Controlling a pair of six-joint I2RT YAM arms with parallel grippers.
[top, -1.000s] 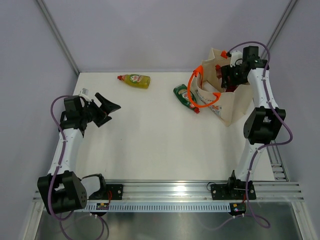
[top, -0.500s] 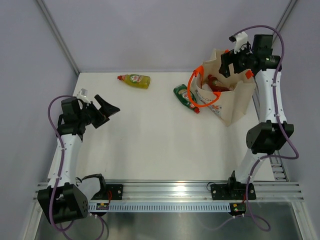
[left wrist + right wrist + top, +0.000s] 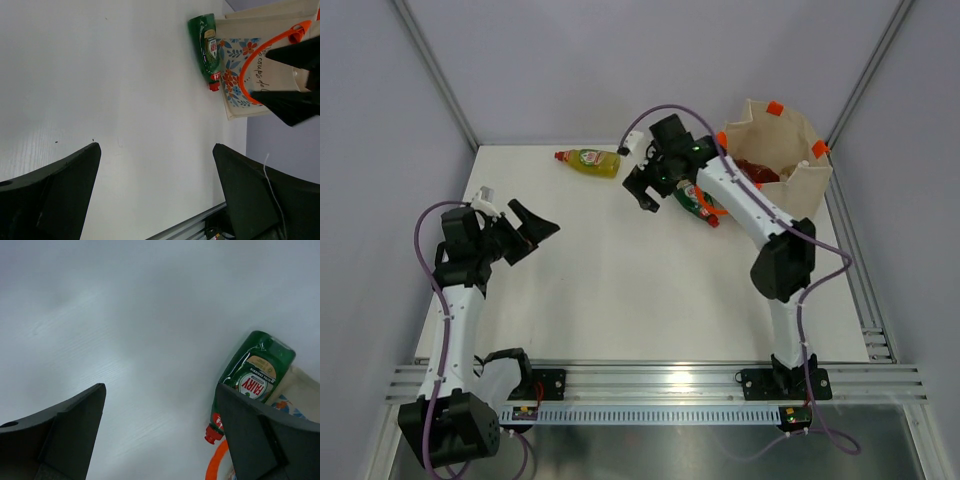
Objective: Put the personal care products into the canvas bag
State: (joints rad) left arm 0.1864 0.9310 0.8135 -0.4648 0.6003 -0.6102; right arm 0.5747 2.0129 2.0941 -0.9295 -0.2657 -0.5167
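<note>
Your R jaws apart over counter [image 3: 620, 290] nr green bottle [image 3: 250, 380], bottle just beside canvas bag [image 3: 795, 195], your L jaws apart too

a lab test cell: white table [image 3: 620, 270], plain grey walls [image 3: 620, 60].

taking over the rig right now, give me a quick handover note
Left gripper: open, empty, over the table on the left side.
Right gripper: open, empty, hovering beside the green bottle.
Green bottle lies on the table right beside the bag; yellow bottle lies near the far edge.
Done: a red bottle shows inside the bag; the other bottles are still outside.
Left: green and yellow go into the bag.
</note>
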